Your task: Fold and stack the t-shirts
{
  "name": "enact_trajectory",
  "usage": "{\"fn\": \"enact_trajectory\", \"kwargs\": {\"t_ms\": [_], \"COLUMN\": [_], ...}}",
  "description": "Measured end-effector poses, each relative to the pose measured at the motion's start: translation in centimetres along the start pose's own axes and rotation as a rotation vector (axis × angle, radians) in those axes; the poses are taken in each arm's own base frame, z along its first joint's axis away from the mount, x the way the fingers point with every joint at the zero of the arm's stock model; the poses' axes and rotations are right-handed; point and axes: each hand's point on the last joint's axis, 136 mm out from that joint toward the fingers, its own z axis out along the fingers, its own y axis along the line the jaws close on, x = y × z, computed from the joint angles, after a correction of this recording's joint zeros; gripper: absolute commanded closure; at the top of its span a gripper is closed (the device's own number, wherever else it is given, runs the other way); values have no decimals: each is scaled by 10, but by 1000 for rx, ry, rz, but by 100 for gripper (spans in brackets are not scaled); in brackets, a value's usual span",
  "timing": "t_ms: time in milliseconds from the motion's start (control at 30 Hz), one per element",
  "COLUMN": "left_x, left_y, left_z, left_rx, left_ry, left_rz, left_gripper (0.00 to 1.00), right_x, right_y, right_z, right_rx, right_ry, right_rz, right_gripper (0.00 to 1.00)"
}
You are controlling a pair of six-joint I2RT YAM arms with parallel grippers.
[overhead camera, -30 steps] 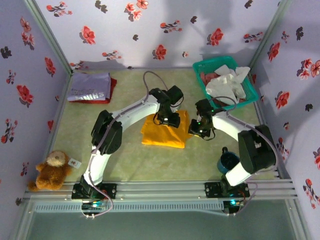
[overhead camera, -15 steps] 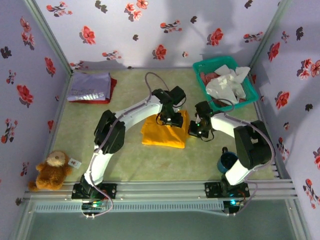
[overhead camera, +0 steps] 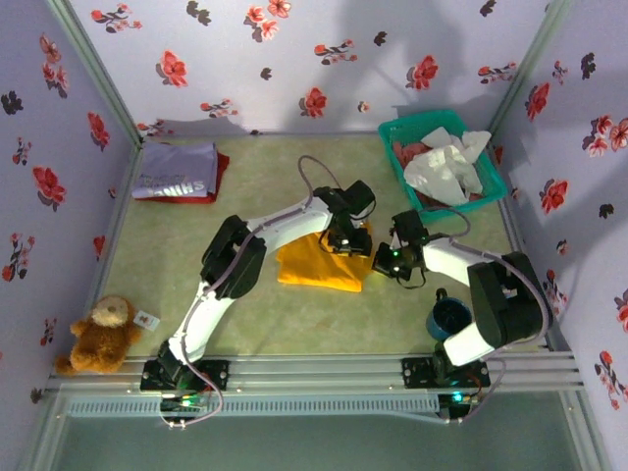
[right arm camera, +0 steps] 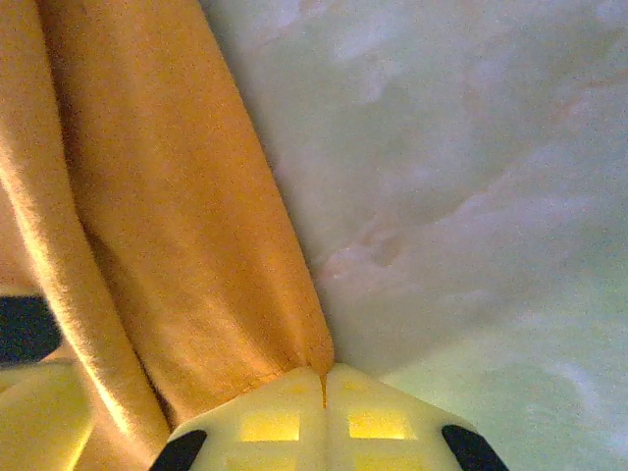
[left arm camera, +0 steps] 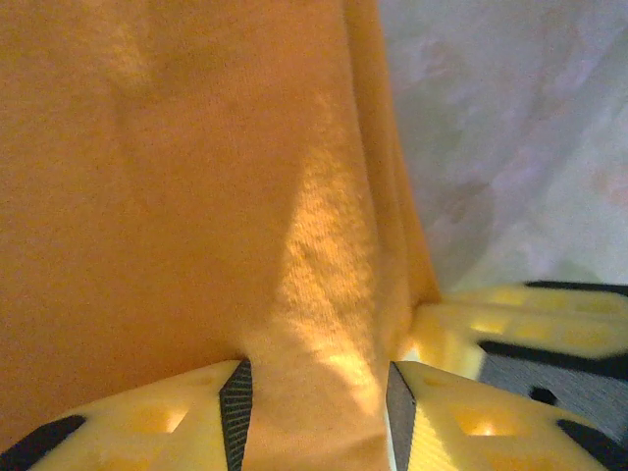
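A folded bright orange-yellow t-shirt [overhead camera: 312, 263] lies mid-table. My left gripper [overhead camera: 345, 238] is at its far right corner, and a thick fold of the orange cloth [left arm camera: 147, 177] fills the gap between the pads [left arm camera: 235, 402]. My right gripper [overhead camera: 385, 261] is at the shirt's right edge. Its jaws are shut, with the hem of the orange cloth [right arm camera: 167, 216] pinched between them. A lavender t-shirt with white lettering [overhead camera: 177, 170] rests on a red one [overhead camera: 222, 169] at the back left. White t-shirts [overhead camera: 446, 167] and reddish ones [overhead camera: 404, 152] fill the basket.
The green basket [overhead camera: 395, 130] stands at the back right. A blue mug [overhead camera: 446, 317] sits near the right arm's base. A brown teddy bear [overhead camera: 98, 336] is at the front left. Flowered walls enclose the pale green table [overhead camera: 255, 324].
The right gripper has closed on the orange shirt's edge. The left gripper has shifted a little to the right.
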Motion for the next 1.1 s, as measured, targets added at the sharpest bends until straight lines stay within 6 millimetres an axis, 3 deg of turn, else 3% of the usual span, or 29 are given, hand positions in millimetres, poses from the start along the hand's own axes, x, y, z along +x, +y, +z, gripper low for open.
{"fn": "enact_trajectory", "kwargs": {"t_ms": [167,300,400,633,967,1100], "left_x": [-1,-2,-2,1,-3,-2], "left_y": [3,3,3,6,0,2], "left_z": [12,13,14,10,-39,-44], "left_rx": [-5,-3,-3,0,97,130], "left_ry": [7,4,3,-3,-62,-63], "left_rz": [-13,-18,-19,-22,-56,-73], "left_gripper": [58,85,94,95,95,95], "right_x": [0,0,1,-4,-1,-5], "right_y": [0,0,-1,17,31,42], "right_z": [0,0,-2,-20,-24,-26], "right_rx": [-15,-23,-28,-95,-170,-226], "right_ry": [-6,-9,-12,-56,-29,-33], "right_rz": [8,9,11,-20,-10,-3], "right_gripper": [100,100,100,100,100,100]}}
